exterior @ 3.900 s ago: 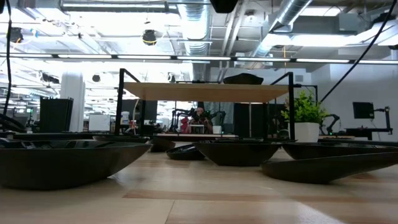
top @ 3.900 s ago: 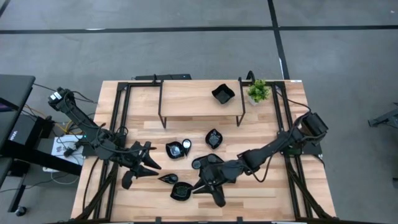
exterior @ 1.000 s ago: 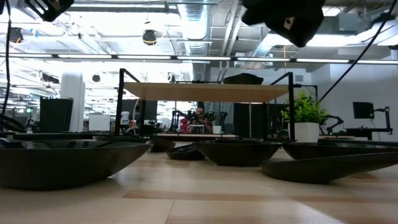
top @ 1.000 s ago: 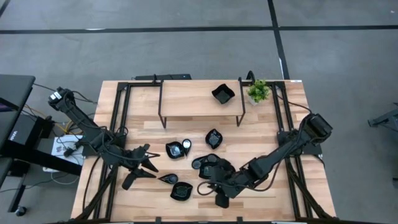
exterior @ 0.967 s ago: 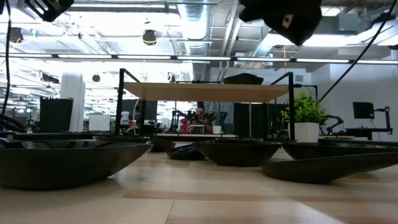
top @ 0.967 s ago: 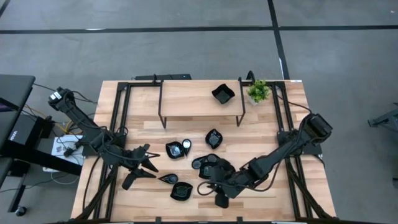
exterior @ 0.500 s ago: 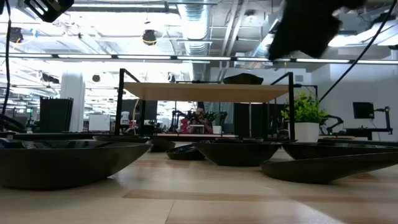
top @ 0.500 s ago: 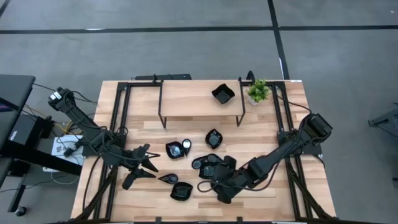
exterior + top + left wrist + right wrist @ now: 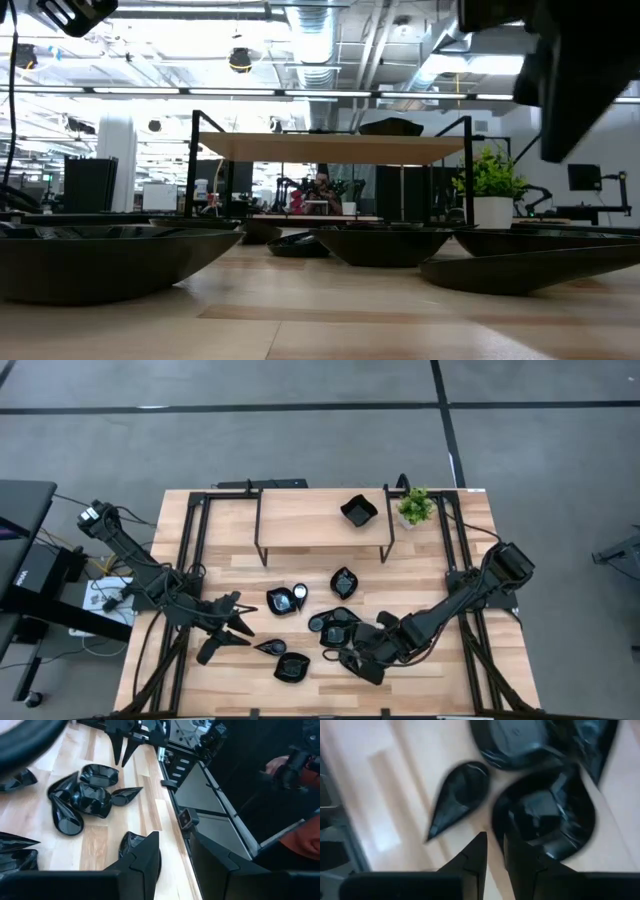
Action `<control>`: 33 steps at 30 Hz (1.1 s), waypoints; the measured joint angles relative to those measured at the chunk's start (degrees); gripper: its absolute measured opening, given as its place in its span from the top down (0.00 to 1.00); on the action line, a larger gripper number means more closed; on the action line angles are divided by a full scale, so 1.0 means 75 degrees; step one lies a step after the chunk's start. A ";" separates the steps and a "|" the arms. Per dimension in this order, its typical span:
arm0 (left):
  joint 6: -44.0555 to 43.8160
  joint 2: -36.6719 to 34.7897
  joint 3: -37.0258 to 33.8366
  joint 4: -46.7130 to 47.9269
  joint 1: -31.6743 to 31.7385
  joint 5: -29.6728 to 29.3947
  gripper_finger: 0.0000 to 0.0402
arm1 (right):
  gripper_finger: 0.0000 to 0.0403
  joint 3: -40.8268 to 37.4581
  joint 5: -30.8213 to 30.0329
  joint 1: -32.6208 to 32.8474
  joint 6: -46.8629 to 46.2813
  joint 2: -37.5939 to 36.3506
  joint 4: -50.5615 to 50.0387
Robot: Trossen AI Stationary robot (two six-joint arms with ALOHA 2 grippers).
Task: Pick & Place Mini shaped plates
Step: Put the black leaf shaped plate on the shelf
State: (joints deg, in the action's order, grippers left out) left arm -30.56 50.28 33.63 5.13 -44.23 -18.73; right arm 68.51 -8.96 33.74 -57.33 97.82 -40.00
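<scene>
Swung rightward since a second ago, right gripper [image 9: 352, 658], fingers nearly together and empty, above clustered mini shaped plates [image 9: 335, 626] (left gripper [image 9: 232, 628] parted, holding nothing).

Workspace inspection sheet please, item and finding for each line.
Surface: wooden table with a raised shelf.
Job's things: one black plate on the shelf; other mini plates loose below.
Clutter: potted plant at the far right corner.
Grippers: left gripper above the table beside the plates; right gripper over a plate cluster, holding nothing.
Cables: bundle off the left edge.
Surroundings: grey floor; person's sleeve in the left wrist view.
</scene>
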 joint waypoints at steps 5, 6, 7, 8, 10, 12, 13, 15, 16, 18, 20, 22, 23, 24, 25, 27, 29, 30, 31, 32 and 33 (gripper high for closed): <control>-0.0050 0.0000 0.0000 -0.0001 0.0003 -0.0579 0.72 | 0.85 0.0000 0.0003 0.0000 -0.0748 0.0000 -0.0632; -0.0053 0.0000 0.0000 -0.0003 0.0003 -0.0648 0.72 | 0.85 0.0000 0.0004 0.0000 -0.0844 0.0000 -0.0644; -0.0050 0.0000 0.0000 -0.0003 0.0000 -0.0681 0.72 | 0.85 0.0000 0.0004 0.0010 -0.0888 0.0000 -0.0629; -0.0050 0.0000 0.0000 -0.0003 0.0000 -0.0690 0.72 | 0.85 0.0000 0.0001 0.0047 -0.0890 0.0000 -0.0619; -0.0050 0.0000 0.0000 -0.0003 0.0002 -0.0699 0.72 | 0.85 0.0000 -0.0044 0.0104 -0.0888 0.0000 -0.0653; -0.0050 0.0000 0.0000 -0.0003 0.0000 -0.0699 0.72 | 0.85 0.0000 -0.0269 0.0184 -0.0906 0.0000 -0.0810; -0.0050 0.0000 0.0000 -0.0003 0.0000 -0.0699 0.72 | 0.85 0.0000 -0.0427 0.0228 -0.0946 0.0000 -0.0889; -0.0047 0.0000 0.0000 -0.0003 0.0001 -0.0699 0.72 | 0.85 0.0000 -0.0810 0.0313 -0.1052 -0.0001 -0.1029; -0.0044 0.0000 0.0000 -0.0003 0.0000 -0.0699 0.72 | 0.85 0.0000 -0.0992 0.0354 -0.1132 -0.0017 -0.1148; -0.0046 0.0003 0.0000 -0.0003 0.0000 -0.0699 0.72 | 0.85 0.0000 -0.1301 0.0419 -0.1141 -0.0114 -0.1414; -0.0046 0.0000 0.0000 -0.0005 0.0002 -0.0699 0.72 | 0.85 0.0000 -0.1597 0.0452 -0.1140 -0.0382 -0.1820; -0.0017 0.0000 0.0000 -0.0005 0.0001 -0.0699 0.72 | 0.85 0.0000 -0.2063 0.0458 -0.1319 -0.0783 -0.2308; -0.0017 -0.0003 0.0000 -0.0006 0.0003 -0.0699 0.72 | 0.85 0.0000 -0.2433 0.0458 -0.1452 -0.1025 -0.2528; 0.0004 -0.0004 0.0000 -0.0003 0.0003 -0.0699 0.72 | 0.85 0.0000 -0.2909 0.0497 -0.1577 -0.1272 -0.2768; 0.0038 -0.0006 0.0000 -0.0006 0.0003 -0.0699 0.72 | 0.85 0.0000 -0.3430 0.0568 -0.1722 -0.1518 -0.2982; 0.0116 -0.0006 0.0000 -0.0006 0.0003 -0.0699 0.72 | 0.85 -0.0065 -0.4678 0.0808 -0.2169 -0.2038 -0.3388; 0.0125 -0.0006 0.0000 -0.0006 0.0003 -0.0699 0.72 | 0.85 -0.0390 -0.5789 0.1118 -0.2981 -0.2577 -0.3584; 0.0104 -0.0006 0.0000 -0.0006 0.0003 -0.0699 0.72 | 0.85 -0.0633 -0.6172 0.1281 -0.3487 -0.2813 -0.3603; 0.0069 -0.0006 0.0000 -0.0006 0.0003 -0.0699 0.72 | 0.85 -0.0909 -0.6405 0.1443 -0.4047 -0.3014 -0.3563; 0.0044 -0.0009 0.0000 -0.0006 0.0003 -0.0699 0.72 | 0.85 -0.1226 -0.6477 0.1594 -0.4588 -0.3180 -0.3436; 0.0043 -0.0009 0.0000 -0.0006 0.0003 -0.0699 0.72 | 0.85 -0.1563 -0.6437 0.1741 -0.5117 -0.3297 -0.3211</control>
State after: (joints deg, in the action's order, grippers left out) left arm -30.24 50.22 33.63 5.08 -44.21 -23.97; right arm 56.79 -57.24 46.79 -95.71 73.09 -64.08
